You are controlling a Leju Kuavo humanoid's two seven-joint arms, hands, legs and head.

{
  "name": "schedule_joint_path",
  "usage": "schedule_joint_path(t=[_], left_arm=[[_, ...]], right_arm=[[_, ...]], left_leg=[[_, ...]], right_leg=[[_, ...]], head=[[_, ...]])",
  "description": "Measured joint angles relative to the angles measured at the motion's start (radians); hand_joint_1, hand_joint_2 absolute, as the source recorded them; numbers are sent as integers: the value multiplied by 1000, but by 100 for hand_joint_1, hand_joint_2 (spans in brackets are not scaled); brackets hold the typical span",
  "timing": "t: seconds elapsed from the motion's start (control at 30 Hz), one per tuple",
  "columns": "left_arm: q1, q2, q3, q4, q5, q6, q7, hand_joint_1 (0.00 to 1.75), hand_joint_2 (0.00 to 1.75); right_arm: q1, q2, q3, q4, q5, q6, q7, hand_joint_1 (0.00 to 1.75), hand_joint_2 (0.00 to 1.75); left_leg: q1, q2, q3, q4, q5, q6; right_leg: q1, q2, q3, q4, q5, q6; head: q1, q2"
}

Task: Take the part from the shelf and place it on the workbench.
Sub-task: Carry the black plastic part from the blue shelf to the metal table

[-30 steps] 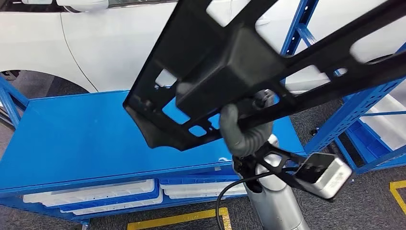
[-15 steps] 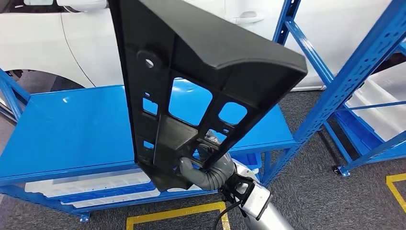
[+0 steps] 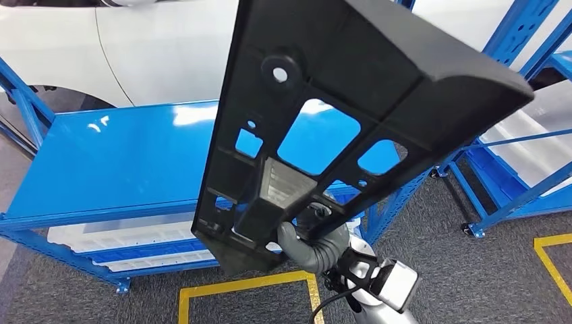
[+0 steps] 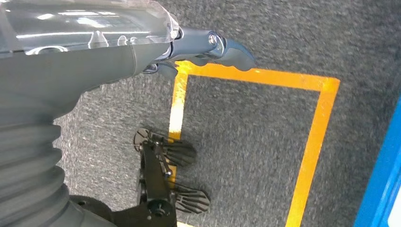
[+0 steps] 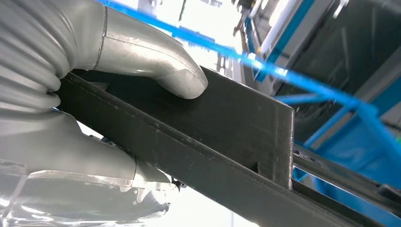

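A large black plastic part (image 3: 351,88), a flat frame with several cut-out openings, stands tilted in front of me and hides much of the head view. My right hand (image 3: 313,236) grips its lower end from below. In the right wrist view my thumb (image 5: 156,61) presses on the part's flat black edge (image 5: 227,123). The blue workbench (image 3: 121,162) lies behind and left of the part, its top bare. My left hand (image 4: 142,52) hangs over the floor holding nothing, its fingers (image 4: 227,47) loosely extended.
A blue shelf rack (image 3: 519,40) with white trays stands at the right. A white car (image 3: 155,47) is behind the workbench. White trays (image 3: 115,236) sit on the bench's lower level. Yellow tape (image 3: 243,287) marks the grey carpet in front of it.
The part has swung from lying across the view to standing on end, held closer and lower. The camera has moved too: the workbench and rack have shifted in the picture.
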Motion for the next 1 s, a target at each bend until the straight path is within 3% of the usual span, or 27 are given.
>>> schedule_joint_path(t=[0.07, 0.13, 0.17, 0.2, 0.23, 0.3, 0.37, 0.43, 0.6, 0.67, 0.7, 0.73, 0.8, 0.83, 0.9, 0.93, 1.0], left_arm=[[1, 0, 3, 0, 2, 0, 1, 0, 175], [1, 0, 6, 0, 5, 1, 3, 0, 175], [1, 0, 8, 0, 6, 2, 5, 0, 175], [1, 0, 10, 0, 7, 3, 6, 0, 175], [1, 0, 12, 0, 7, 4, 8, 0, 175], [1, 0, 17, 0, 7, 6, 9, 0, 175], [1, -1, 19, 0, 7, 6, 9, 0, 175], [1, -1, 20, 0, 7, 6, 10, 0, 175], [1, -1, 20, 0, 7, 6, 10, 0, 175], [2, -1, 20, 0, 7, 7, 10, 0, 175], [2, 0, 21, 0, 7, 7, 10, 0, 175], [3, 0, 21, 0, 8, 8, 10, 0, 175], [3, 1, 21, 1, 9, 8, 10, 0, 175], [2, 1, 22, 1, 10, 8, 10, 0, 175], [-1, 2, 22, 0, 8, 8, 10, 0, 175], [-3, 3, 22, 0, 8, 8, 10, 0, 175], [-3, 3, 22, 0, 6, 8, 11, 0, 175]], right_arm=[[16, -5, -15, -15, -8, 20, 0, 175, 175], [26, -9, -30, -22, -19, 34, 0, 175, 175], [29, -10, -37, -24, -22, 39, 0, 175, 175], [32, -11, -42, -25, -25, 42, 0, 175, 175], [34, -12, -47, -26, -26, 44, 0, 175, 175], [35, -12, -55, -28, -27, 47, 0, 175, 175], [36, -12, -60, -32, -28, 48, 0, 175, 175], [36, -12, -62, -35, -28, 48, 0, 175, 175], [37, -12, -62, -36, -28, 48, 0, 175, 175], [36, -12, -63, -37, -29, 49, 0, 175, 175], [36, -12, -64, -37, -30, 50, 0, 175, 175], [37, -11, -66, -37, -34, 57, 0, 175, 175], [37, -10, -71, -37, -44, 74, 0, 175, 175], [37, -10, -74, -37, -48, 82, 0, 175, 175], [35, -10, -79, -37, -49, 86, 0, 175, 175], [33, -10, -82, -37, -50, 86, 1, 175, 175], [29, -10, -86, -37, -54, 87, 3, 175, 175]], left_leg=[[5, 5, -20, -6, 25, 14], [4, 8, -48, -3, 48, 20], [4, 9, -63, -1, 58, 19], [4, 9, -79, 3, 67, 18], [4, 9, -95, 9, 75, 15], [4, 10, -124, 24, 88, 9], [2, 9, -143, 38, 98, -1], [0, 9, -148, 43, 105, -9], [0, 9, -148, 42, 109, -13], [1, 8, -151, 40, 118, -20], [3, 7, -167, 79, 79, -28], [5, 7, -182, 152, 36, -35], [7, 5, -172, 260, -31, -41], [6, 5, -128, 241, -17, -37], [1, 4, -21, 92, -13, -25], [-3, 4, 12, 37, -22, -19], [-8, 4, 23, 0, -22, -8]], right_leg=[[-2, 2, -23, 60, -72, 10], [-6, 2, -57, 188, -171, 17], [-8, 2, -67, 247, -195, 20], [-9, 1, -64, 280, -194, 22], [-11, 1, -43, 275, -173, 23], [-14, 0, 49, 166, -131, 21], [-10, 1, 133, 41, -133, 12], [-6, 2, 155, 0, -143, 5], [-6, 2, 153, -1, -142, 3], [-5, 2, 147, -2, -134, -6], [-6, 1, 132, -3, -119, -17], [-6, -1, 101, -3, -92, -26], [-5, -3, 35, -2, -38, -34], [-4, -3, 9, 0, -18, -32], [-2, -3, -8, 2, 3, -24], [-2, -4, -11, 1, 13, -18], [-4, -6, -10, -9, 35, -5]], head=[[0, 0], [0, 0], [0, 0], [0, 0], [0, 0], [0, 0], [0, 0], [0, 0], [0, 0], [0, 0], [0, 0], [0, 0], [0, 0], [0, 0], [0, 0], [0, 0], [0, 0]])
